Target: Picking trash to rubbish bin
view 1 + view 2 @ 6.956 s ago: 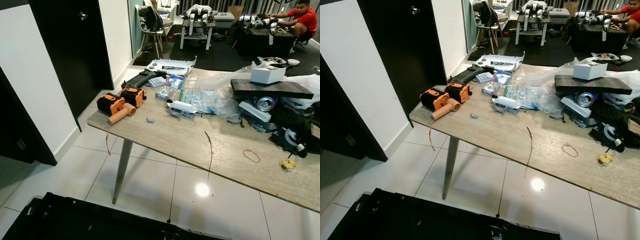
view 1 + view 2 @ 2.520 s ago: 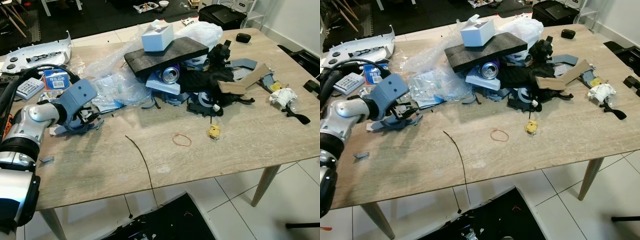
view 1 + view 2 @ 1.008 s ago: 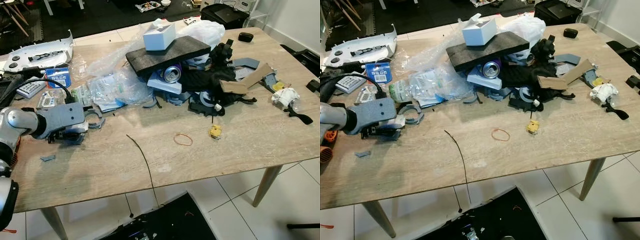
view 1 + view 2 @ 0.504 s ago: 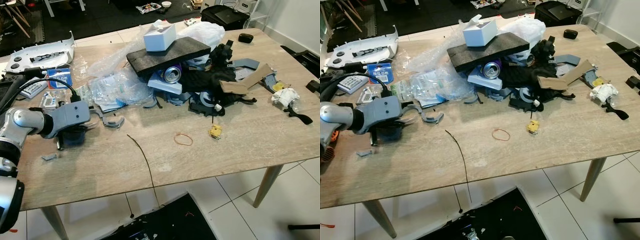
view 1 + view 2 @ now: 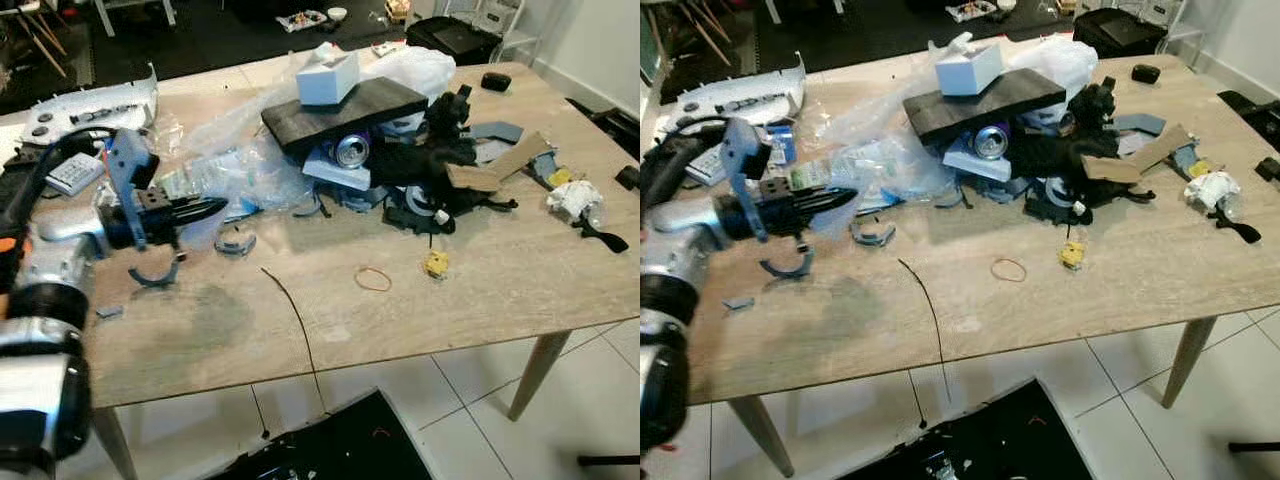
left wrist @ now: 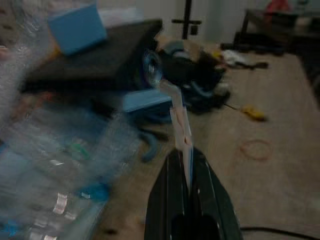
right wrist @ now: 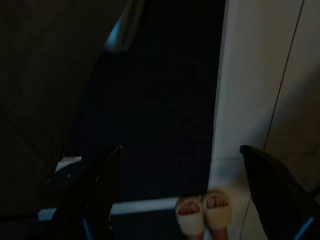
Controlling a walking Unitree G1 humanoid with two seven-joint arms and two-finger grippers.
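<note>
One scrap, white plastic strip (image 6: 179, 116), clenched between my left gripper (image 5: 205, 208) fingers, raised off the table (image 5: 480, 290) for binning. Right gripper (image 7: 185, 195) splayed, idle.

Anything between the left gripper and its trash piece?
Nothing visible. The left gripper is shut on a thin white plastic strip, which it holds above the table.

Wooden table (image 5: 500, 290), white-tiled floor (image 5: 590, 400), seemingly.
</note>
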